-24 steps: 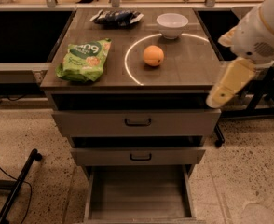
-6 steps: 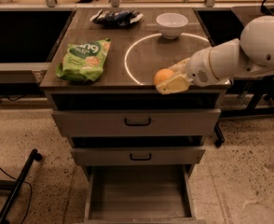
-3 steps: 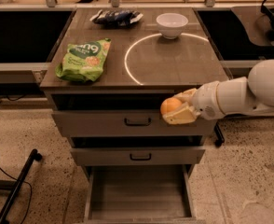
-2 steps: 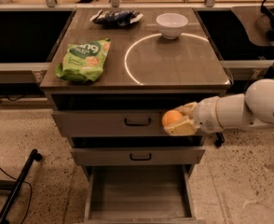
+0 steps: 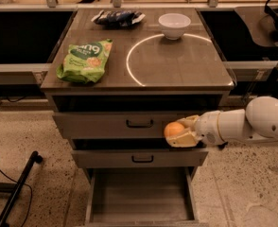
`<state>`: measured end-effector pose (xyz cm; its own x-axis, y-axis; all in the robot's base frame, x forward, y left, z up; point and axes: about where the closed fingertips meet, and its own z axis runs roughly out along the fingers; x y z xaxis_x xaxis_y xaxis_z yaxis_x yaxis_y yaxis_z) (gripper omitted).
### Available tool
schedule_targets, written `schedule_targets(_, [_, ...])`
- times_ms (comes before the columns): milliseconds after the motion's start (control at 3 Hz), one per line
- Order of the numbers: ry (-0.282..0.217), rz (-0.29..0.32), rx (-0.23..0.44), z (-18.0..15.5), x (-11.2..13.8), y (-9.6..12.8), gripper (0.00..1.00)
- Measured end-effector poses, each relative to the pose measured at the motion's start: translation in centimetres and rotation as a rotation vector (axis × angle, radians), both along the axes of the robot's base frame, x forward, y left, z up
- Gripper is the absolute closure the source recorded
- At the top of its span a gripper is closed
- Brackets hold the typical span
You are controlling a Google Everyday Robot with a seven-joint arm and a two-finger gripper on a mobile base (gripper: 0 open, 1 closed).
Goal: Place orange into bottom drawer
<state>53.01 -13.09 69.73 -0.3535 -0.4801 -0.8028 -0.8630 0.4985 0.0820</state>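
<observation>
We see the gripper point(image 5: 180, 133) out in front of the cabinet, at the right end of the top drawer front point(image 5: 106, 125) and just above the middle drawer front point(image 5: 177, 159). Its cream fingers point(image 5: 183, 140) are closed around the orange point(image 5: 173, 128), one under the fruit and one behind it, so the orange hangs in the air and touches no surface. The white arm point(image 5: 252, 124) reaches in from the right edge of the view. Below, the bottom drawer point(image 5: 139, 195) is pulled out toward us, and we see its flat grey floor between low side walls. The orange sits above that drawer's right part and well higher than its floor. Both upper drawers are pushed in, each with a black handle. On the cabinet top point(image 5: 186, 70) we see a green snack bag point(image 5: 85, 60) at the left, a dark packet point(image 5: 117, 17) at the back and a white bowl point(image 5: 174, 25) beside it, on a thin white ring point(image 5: 129, 67) marked on the surface.
</observation>
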Motion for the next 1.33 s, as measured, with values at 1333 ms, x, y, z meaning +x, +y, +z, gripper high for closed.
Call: schedule_targets(1333, [0.030, 0.042, -0.050, -11.4, -4.3, -0.1, 1.00])
